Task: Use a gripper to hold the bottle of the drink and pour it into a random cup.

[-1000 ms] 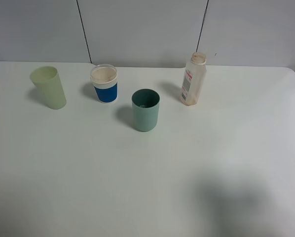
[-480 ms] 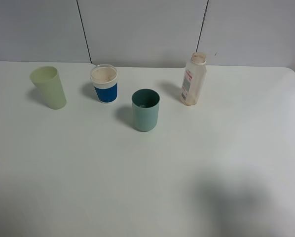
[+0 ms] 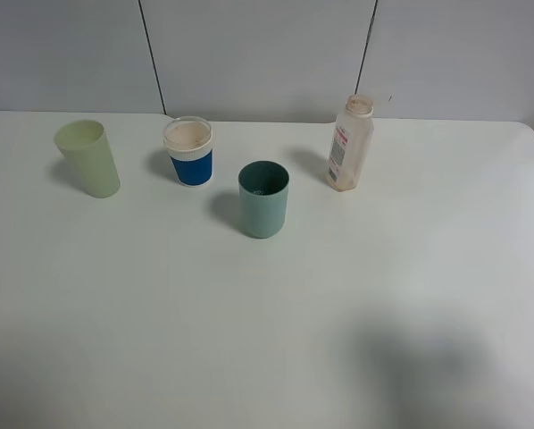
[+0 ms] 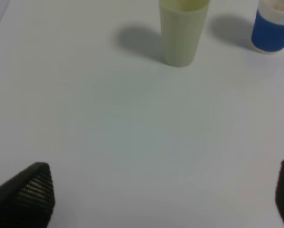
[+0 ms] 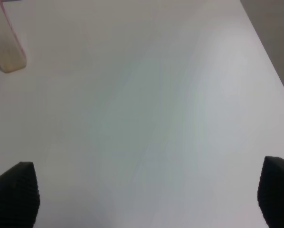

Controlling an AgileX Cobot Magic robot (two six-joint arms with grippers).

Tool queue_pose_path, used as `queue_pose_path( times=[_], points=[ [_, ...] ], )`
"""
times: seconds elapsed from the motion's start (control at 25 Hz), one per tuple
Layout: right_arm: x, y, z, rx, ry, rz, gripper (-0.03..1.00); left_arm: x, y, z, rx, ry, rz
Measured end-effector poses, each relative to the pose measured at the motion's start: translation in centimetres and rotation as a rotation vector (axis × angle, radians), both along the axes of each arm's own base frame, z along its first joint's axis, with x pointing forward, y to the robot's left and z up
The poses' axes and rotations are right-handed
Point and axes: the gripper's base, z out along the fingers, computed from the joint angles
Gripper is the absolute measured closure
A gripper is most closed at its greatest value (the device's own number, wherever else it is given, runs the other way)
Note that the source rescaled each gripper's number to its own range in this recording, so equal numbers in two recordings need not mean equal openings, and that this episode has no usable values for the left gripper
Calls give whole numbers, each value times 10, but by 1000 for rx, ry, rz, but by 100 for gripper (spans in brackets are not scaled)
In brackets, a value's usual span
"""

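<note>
Lab test bench: bare white table (image 3: 249, 340), grey panel wall (image 3: 258, 54).

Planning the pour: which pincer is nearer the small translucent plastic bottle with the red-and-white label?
Right. The right pincer has the small translucent plastic bottle with the red-and-white label in its wrist view; the left pincer's wrist view shows only cups.

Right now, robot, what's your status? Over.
Both jaws open, holding nothing. Bottle upright, untouched, lid off. Teal cup stands apart from it. Nothing between right gripper and bottle. Over.
</note>
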Motion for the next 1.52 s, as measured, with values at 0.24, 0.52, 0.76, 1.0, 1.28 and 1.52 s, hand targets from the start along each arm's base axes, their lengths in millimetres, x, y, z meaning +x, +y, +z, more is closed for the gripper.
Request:
queue_pose_path(
  times=[0.24, 0.52, 0.76, 1.0, 1.28, 1.52],
  points=[
    [0, 0, 0, 3, 0, 2, -3, 0, 0, 0, 0, 0, 0],
    [0, 0, 0, 3, 0, 2, -3, 0, 0, 0, 0, 0, 0],
    [0, 0, 0, 3, 0, 2, -3, 0, 0, 0, 0, 0, 0],
    [0, 0, 0, 3, 0, 2, -3, 0, 0, 0, 0, 0, 0],
    [0, 0, 0, 3, 0, 2, -3, 0, 0, 0, 0, 0, 0],
    [0, 0, 0, 3, 0, 2, -3, 0, 0, 0, 0, 0, 0]
  ],
)
